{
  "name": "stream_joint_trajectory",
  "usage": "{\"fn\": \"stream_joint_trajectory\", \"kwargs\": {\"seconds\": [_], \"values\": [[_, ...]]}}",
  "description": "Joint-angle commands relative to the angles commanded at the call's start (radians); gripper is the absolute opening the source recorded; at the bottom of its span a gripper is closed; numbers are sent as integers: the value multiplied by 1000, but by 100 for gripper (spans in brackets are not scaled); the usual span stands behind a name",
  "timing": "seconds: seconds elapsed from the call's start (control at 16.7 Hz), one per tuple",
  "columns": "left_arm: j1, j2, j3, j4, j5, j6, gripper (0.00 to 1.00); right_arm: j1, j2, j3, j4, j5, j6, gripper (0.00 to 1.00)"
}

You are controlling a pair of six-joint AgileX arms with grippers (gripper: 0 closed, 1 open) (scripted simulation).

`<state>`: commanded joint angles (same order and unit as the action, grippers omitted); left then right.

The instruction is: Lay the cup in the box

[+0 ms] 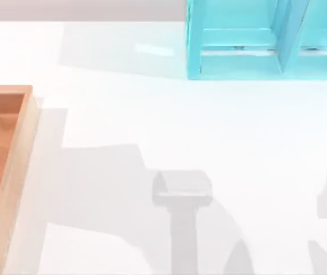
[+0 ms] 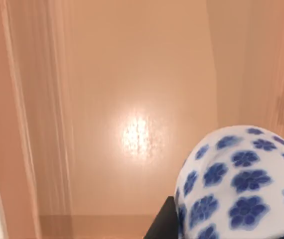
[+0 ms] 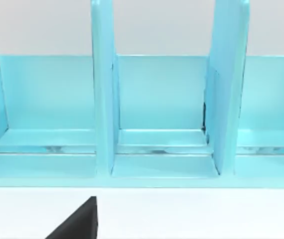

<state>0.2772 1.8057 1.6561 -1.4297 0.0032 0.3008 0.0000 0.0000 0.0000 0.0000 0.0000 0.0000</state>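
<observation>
One cup (image 2: 241, 184), white with blue flowers, hangs over our box's (image 1: 14, 172) orange-brown floor at nine o'clock on the table (image 1: 180, 126). We cannot tell our left gripper's state. A turquoise shelf (image 1: 267, 40) stands at one o'clock.

A turquoise shelf frame (image 1: 267, 40) stands at the white table's (image 1: 180, 126) far edge.
</observation>
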Motion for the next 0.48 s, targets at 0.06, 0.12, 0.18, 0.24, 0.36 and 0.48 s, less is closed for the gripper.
{"fn": "stream_joint_trajectory", "kwargs": {"seconds": [0.06, 0.12, 0.18, 0.24, 0.36, 0.48], "values": [[0, 0, 0, 0, 0, 0, 0, 0, 0, 0, 0, 0, 0, 100], [0, 0, 0, 0, 0, 0, 0, 0, 0, 0, 0, 0, 0, 100], [0, 0, 0, 0, 0, 0, 0, 0, 0, 0, 0, 0, 0, 100], [-3, 4, 3, 2, -2, 1, 0, 0, 0, 0, 0, 0, 0, 100], [-3, 2, -14, 19, -2, 1, 0, 0, 0, 0, 0, 0, 0, 100], [-2, 2, -67, 74, -2, 1, 0, 0, 0, 0, 0, 0, 0, 100]]}}
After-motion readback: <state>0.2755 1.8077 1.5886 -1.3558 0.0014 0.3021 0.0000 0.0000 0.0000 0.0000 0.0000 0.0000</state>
